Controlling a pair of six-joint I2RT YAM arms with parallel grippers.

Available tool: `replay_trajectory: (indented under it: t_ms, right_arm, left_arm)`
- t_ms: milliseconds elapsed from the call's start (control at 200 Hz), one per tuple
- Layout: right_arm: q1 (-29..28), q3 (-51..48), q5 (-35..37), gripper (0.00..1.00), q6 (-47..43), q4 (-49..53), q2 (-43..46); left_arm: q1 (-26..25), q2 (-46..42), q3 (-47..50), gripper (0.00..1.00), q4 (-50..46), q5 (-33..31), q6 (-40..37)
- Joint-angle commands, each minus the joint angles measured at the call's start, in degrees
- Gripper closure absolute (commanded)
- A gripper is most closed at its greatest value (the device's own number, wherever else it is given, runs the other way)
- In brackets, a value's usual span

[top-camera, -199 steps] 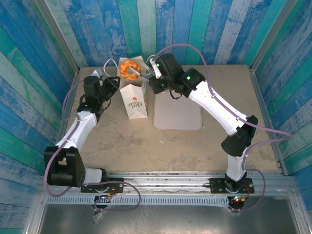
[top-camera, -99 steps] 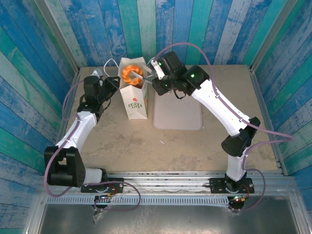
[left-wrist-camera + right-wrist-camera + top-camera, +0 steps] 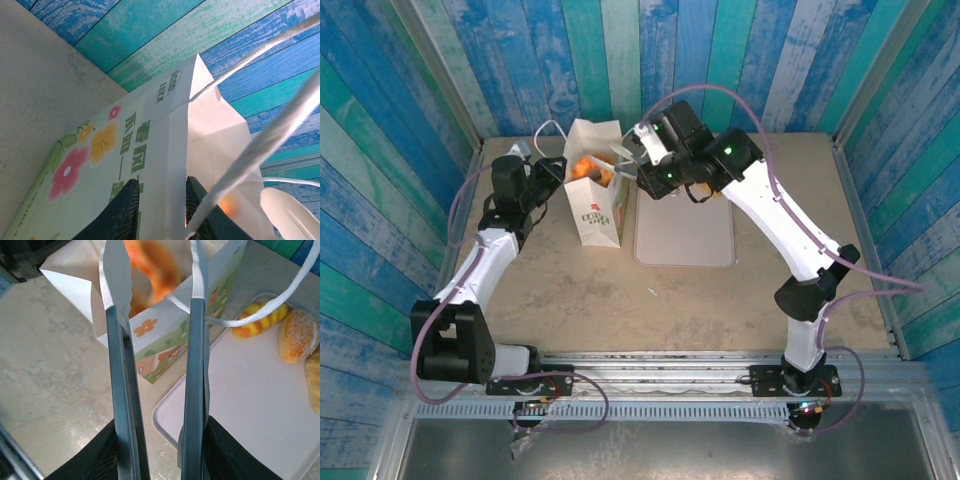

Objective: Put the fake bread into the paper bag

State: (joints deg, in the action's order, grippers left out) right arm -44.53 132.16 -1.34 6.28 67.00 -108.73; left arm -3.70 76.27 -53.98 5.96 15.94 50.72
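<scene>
Lowered the ring doughnut (image 3: 585,168) from above the mouth of the paper bag (image 3: 595,215) to down inside it, just beyond the fingertips of the right gripper (image 3: 642,152), no longer pinched between the tips of the tongs (image 3: 620,155). Raised the wrist behind that gripper, tipping it more steeply downward. Uncovered the bag's far wall beyond the tong tips.

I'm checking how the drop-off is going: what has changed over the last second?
The right claw, holding the tongs, lowered the ring doughnut from above the paper bag down into its mouth. The tongs have let it go. The left claw stayed clamped on the bag's rim; bag and tray did not move.
</scene>
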Motion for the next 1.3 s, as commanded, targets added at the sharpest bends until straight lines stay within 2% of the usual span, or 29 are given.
replay_trajectory:
  t_ms: [0, 125, 361, 686, 922, 1147, 1297]
  right_arm:
    - [0.11, 2.72, -3.76, 0.58, 1.11, 3.80, 1.56]
    - [0.22, 1.61, -4.90, 0.59, 1.76, 3.77, 2.78]
    - [0.24, 1.14, -4.48, 0.59, 3.26, -0.06, 5.17]
    - [0.59, -4.05, -4.29, 0.59, 5.54, -12.61, 13.37]
    - [2.23, -9.80, 0.61, 0.59, 8.30, -18.92, 20.18]
    - [9.27, -21.15, 2.49, 0.59, 11.55, -19.57, 26.70]
    - [16.05, -30.78, 2.84, 0.59, 11.99, -19.07, 30.83]
  left_arm:
    - [0.01, -1.58, -0.34, 0.71, -0.10, -0.39, -1.83]
    - [0.01, -1.63, -0.25, 0.71, 0.01, -0.34, -1.85]
    - [0.01, -2.33, -0.77, 0.61, 0.20, 1.44, -1.43]
    - [0.01, -7.14, -2.80, 0.35, -1.12, 3.32, -1.53]
    - [0.25, -13.29, -3.11, 0.17, -5.92, 0.67, -5.20]
    - [0.36, -20.01, -2.98, 0.04, -12.58, -5.61, -11.54]
    - [0.36, -24.42, -1.22, 0.01, -15.72, -9.14, -14.14]
